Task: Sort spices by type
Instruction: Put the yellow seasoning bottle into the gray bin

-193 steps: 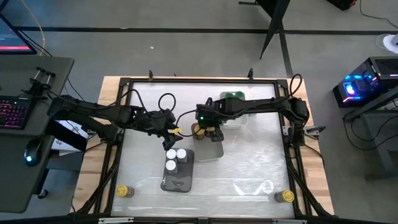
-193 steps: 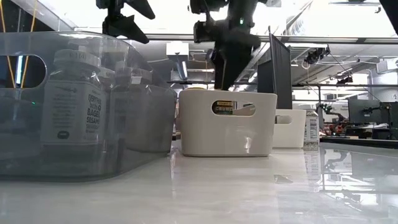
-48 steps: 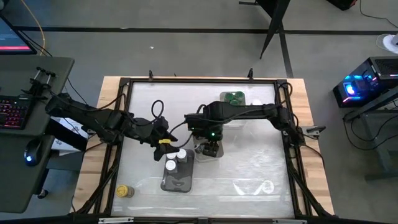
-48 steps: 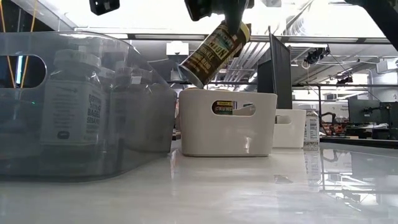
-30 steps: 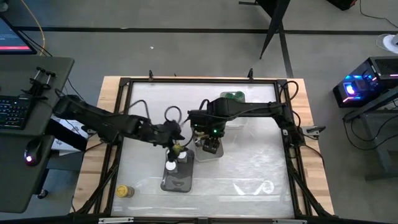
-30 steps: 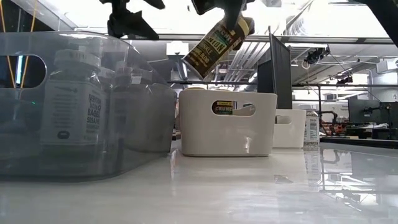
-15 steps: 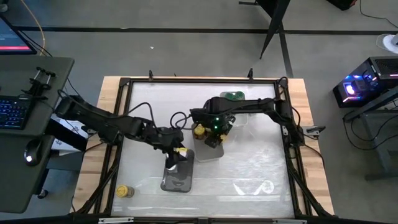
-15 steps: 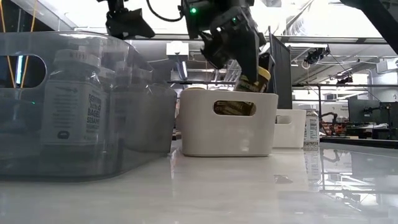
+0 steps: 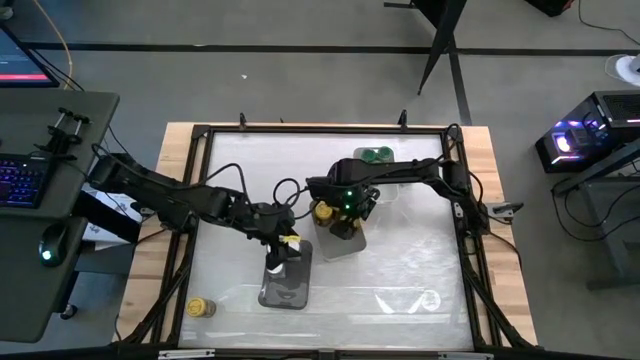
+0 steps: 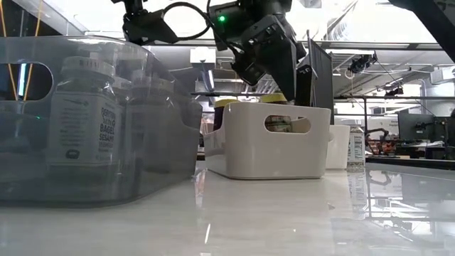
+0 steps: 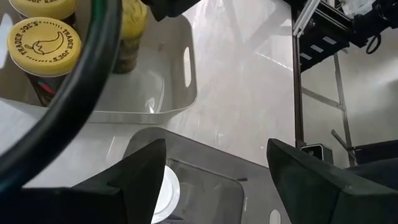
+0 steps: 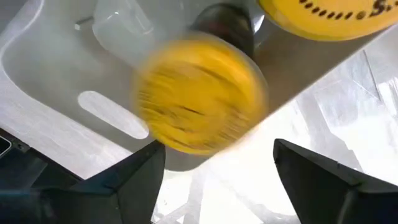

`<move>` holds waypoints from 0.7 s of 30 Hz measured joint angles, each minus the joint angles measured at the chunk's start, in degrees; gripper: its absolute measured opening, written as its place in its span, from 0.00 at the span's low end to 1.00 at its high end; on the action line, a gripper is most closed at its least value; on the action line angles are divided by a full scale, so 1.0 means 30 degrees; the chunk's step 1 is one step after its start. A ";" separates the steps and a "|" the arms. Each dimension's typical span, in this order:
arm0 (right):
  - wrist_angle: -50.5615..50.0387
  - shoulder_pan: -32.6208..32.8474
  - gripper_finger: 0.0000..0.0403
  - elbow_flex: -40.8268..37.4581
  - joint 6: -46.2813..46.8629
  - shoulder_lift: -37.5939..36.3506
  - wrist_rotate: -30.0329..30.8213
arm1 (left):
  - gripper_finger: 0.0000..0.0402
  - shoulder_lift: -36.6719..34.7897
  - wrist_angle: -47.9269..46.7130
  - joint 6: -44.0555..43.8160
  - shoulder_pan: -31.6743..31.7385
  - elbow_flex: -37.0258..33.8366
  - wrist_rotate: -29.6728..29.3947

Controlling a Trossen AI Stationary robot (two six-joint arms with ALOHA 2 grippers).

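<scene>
Right claw (image 12: 214,163): spread wide, released, holding nothing, above white tray (image 9: 345,240).
Yellow-lidded jar (image 12: 200,103): blurred, lid facing camera; axis unclear.

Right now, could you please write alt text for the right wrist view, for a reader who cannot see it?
A blurred yellow-lidded spice jar sits in a white tray, just beyond the right gripper, whose two dark fingers stand open on either side of it. Part of a second yellow lid shows at the edge, and the glossy white table lies beyond the tray.
</scene>
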 joint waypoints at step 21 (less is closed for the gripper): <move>-0.0740 0.0062 0.76 0.0022 -0.1764 -0.3970 0.2746 | 0.66 -0.3739 -0.3657 -0.0775 0.0365 0.0000 -0.0781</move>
